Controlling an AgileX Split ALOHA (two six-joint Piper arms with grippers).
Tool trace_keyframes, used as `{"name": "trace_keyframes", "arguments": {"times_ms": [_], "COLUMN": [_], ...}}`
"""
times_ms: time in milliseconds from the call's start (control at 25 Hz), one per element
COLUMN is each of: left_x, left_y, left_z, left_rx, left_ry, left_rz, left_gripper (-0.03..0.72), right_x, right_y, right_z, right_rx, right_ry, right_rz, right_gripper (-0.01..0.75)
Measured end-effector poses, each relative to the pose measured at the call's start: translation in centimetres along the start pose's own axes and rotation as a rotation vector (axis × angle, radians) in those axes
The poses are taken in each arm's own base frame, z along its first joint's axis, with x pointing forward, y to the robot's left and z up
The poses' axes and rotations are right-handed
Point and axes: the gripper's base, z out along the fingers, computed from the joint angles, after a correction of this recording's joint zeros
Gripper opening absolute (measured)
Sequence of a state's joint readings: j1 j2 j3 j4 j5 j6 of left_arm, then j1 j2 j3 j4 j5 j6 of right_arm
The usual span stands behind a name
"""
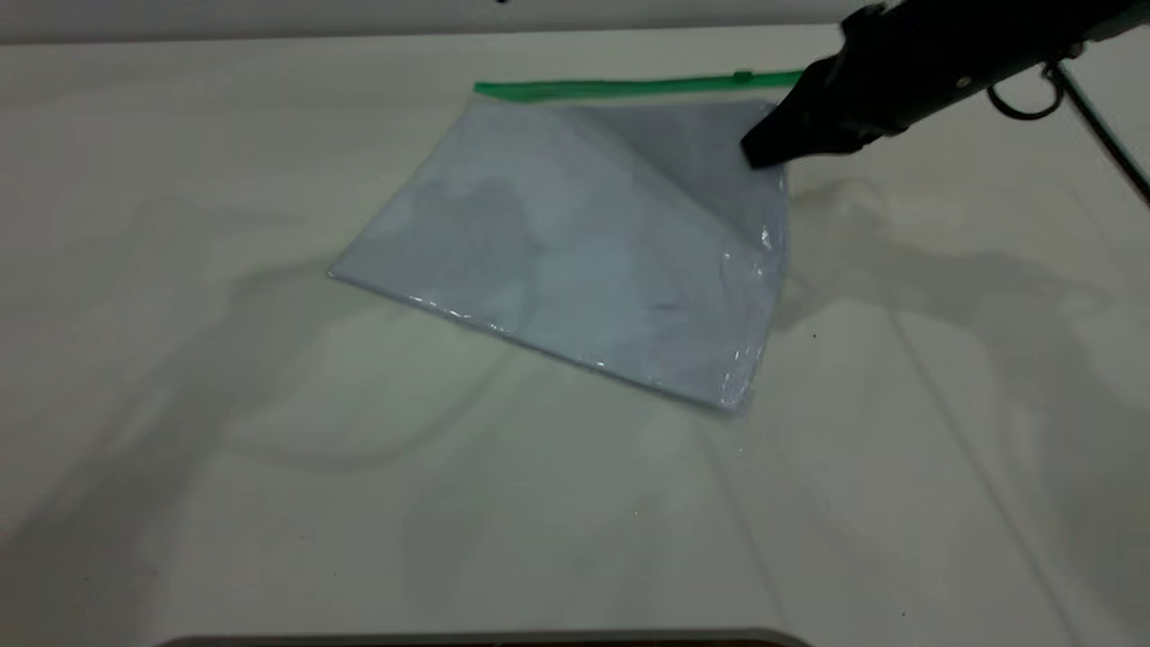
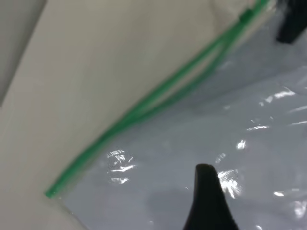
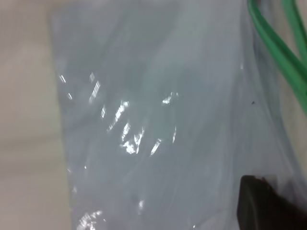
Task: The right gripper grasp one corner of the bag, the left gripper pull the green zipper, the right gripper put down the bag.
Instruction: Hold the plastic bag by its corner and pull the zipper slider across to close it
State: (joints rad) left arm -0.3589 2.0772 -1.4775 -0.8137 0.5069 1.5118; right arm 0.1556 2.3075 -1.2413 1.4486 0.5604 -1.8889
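Observation:
The bag (image 1: 584, 243) is a clear pouch, lying at an angle on the table. The green zipper (image 1: 629, 87) runs along its far edge, with the slider tab (image 1: 742, 75) near the right end. In the left wrist view the zipper (image 2: 158, 96) shows as two parted strips that meet at the slider (image 2: 245, 16). My right gripper (image 1: 764, 151) is shut on the bag's far right corner, which looks slightly raised with a diagonal crease below it. It also shows in the left wrist view (image 2: 290, 21). My left gripper (image 2: 207, 201) is out of the exterior view and hovers over the bag's left part.
The pale table (image 1: 269, 467) extends around the bag on all sides. A thin black cable and ring (image 1: 1024, 103) hang from the right arm at the far right. A dark edge (image 1: 485, 640) runs along the front of the table.

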Motion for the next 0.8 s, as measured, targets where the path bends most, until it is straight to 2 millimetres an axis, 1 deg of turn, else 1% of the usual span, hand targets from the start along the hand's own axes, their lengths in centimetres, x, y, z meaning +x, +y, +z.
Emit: {"name": "trace_keyframes", "arguments": {"times_ms": [120,240,360,520,680,800], "left_x": [-0.4,-0.2,0.1,0.2,0.5,0.6], "left_y": [-0.2,-1.4,-1.9,-1.9,-2.0,-2.2], "left_z": [1.3,2.4,2.9,3.2,3.9,4.6], "left_rx": [0.05,0.142,0.189,0.194,0.205,0.216], "left_ry": [-0.005,0.008,0.009,-0.003,-0.023,-0.043], "left_rz": [0.02,0.075,0.198,0.332,0.357,0.36], "left_gripper": [0.579,0.579,0.579,0.579,0.579,0.579], "right_x": [-0.2,-0.4,-0.6,-0.8,-1.2,-2.0], "right_y": [0.9,1.5,1.6,1.9,2.3,2.6], "right_z": [0.7,1.0,0.9,0.8,0.4,-0.3], "right_rx": [0.015,0.007,-0.004,-0.027,-0.06,-0.079], "right_ry": [0.031,0.036,0.03,0.02,0.002,-0.023], "right_rz": [-0.067,-0.108,-0.128,-0.148,-0.195,-0.231], "right_gripper": [0.035,0.035,0.035,0.035,0.035,0.035]}}
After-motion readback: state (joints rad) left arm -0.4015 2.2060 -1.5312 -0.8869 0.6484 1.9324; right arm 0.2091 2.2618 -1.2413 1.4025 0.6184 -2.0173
